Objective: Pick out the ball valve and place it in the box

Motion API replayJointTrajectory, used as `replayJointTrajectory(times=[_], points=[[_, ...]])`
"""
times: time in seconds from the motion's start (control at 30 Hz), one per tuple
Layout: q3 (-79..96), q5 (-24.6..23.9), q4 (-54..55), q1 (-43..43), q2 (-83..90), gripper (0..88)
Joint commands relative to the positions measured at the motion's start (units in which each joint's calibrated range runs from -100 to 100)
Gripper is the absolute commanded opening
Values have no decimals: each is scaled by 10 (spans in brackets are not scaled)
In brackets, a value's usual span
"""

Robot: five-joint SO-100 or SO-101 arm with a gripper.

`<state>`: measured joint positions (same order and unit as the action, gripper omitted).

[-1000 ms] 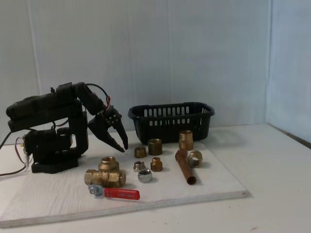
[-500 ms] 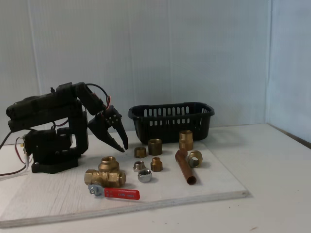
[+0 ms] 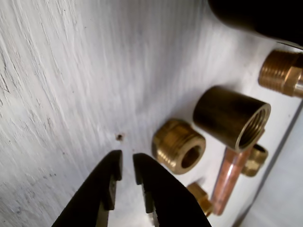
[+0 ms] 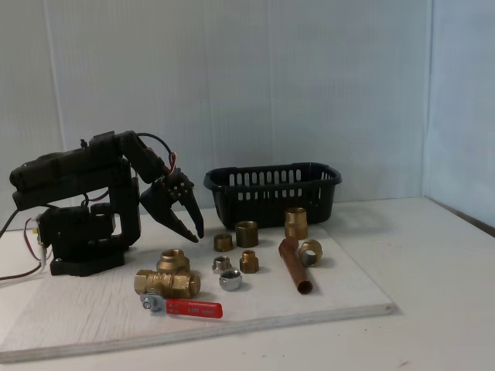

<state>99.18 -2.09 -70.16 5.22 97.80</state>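
Note:
In the fixed view the ball valve (image 4: 166, 281) lies at the front left of the white board, its brass body on its side and its flat red lever pointing right along the board. My gripper (image 4: 193, 233) hangs behind and slightly right of it, tips down, a short way above the board and apart from the valve. The fingers are shut with nothing between them; the wrist view shows my gripper (image 3: 127, 163) over bare board with just a thin slit between the black tips. The box (image 4: 272, 192), a black slotted basket, stands behind the fittings; its dark wall is at the box (image 3: 260, 16) corner of the wrist view.
Small fittings lie between valve and box: a round brass coupling (image 4: 247, 233) (image 3: 232, 116), a threaded bushing (image 3: 179, 145), a copper pipe (image 4: 294, 267) (image 3: 229, 177), a silver nut (image 4: 230, 280). The white board (image 4: 93, 325) ends near the table front. The arm's base (image 4: 81, 239) stands at left.

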Motion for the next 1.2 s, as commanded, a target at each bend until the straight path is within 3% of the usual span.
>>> replayJointTrajectory(times=[0.0,0.63,0.83,1.17], points=[[4,3,-13,2,7,10],[2,3,-3,-4,10,10],[2,3,56,-45,10,9],[0,2,254,-179,10,9]])
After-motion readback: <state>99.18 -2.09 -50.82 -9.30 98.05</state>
